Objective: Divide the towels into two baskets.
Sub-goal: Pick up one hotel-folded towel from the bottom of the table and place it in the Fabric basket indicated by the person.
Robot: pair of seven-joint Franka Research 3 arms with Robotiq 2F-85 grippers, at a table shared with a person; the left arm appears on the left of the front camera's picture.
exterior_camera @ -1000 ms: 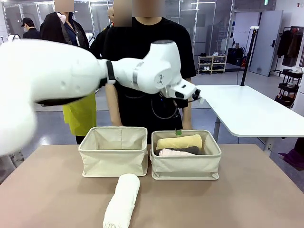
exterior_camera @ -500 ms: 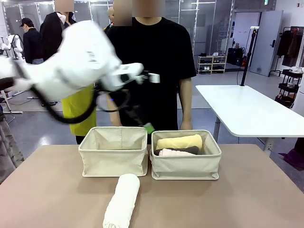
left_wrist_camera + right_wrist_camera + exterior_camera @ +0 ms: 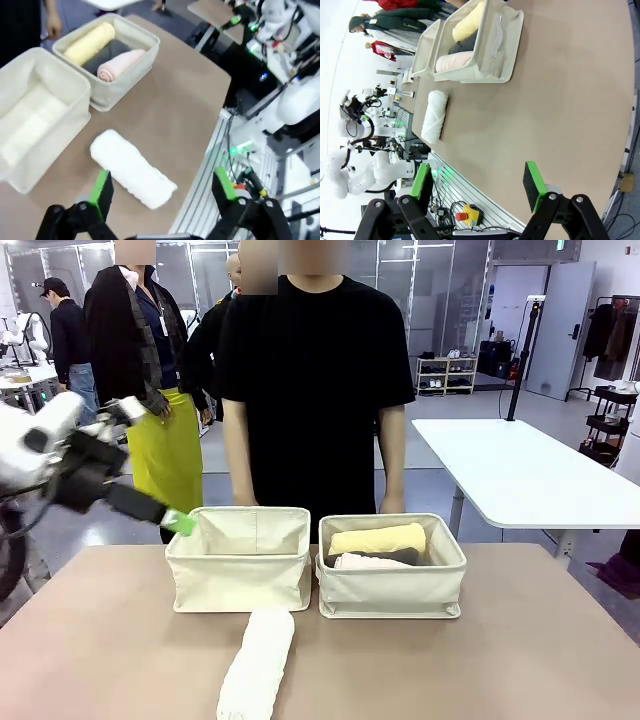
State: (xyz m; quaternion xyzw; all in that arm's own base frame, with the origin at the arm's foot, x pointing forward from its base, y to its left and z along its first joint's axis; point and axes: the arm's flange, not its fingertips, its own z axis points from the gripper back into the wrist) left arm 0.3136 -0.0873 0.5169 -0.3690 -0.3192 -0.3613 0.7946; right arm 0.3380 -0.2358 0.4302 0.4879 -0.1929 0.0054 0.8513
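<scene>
Where a second ago the left arm stretched across the middle of the front view above the baskets, it has now swung back to the picture's left edge, and its left gripper (image 3: 150, 508) hangs beside the outer wall of the left basket (image 3: 240, 585), its green-tipped fingers (image 3: 180, 523) angled down toward that basket's rim. From the left wrist view the jaws stand spread wide with nothing between them, the left gripper (image 3: 162, 187) looking down on the table (image 3: 170, 105). The baskets and towels lie as they did before.

Both baskets stand side by side at the table's far edge in front of a person in black (image 3: 315, 370). The left one holds no towel; the right basket (image 3: 390, 590) holds three rolls. The pale yellow towel (image 3: 378, 538) lies at the back, its long axis running left to right across the basket; the dark grey towel (image 3: 400, 556) and the cream-pink towel (image 3: 365, 562) lie the same way in front of it, the grey mostly hidden.

The white towel (image 3: 257, 662) lies on the table just in front of the left basket, its long axis running near to far, the far end tipped slightly rightward toward the gap between the baskets.

The right gripper (image 3: 477, 187) hovers over the table's near edge, jaws spread apart and empty
</scene>
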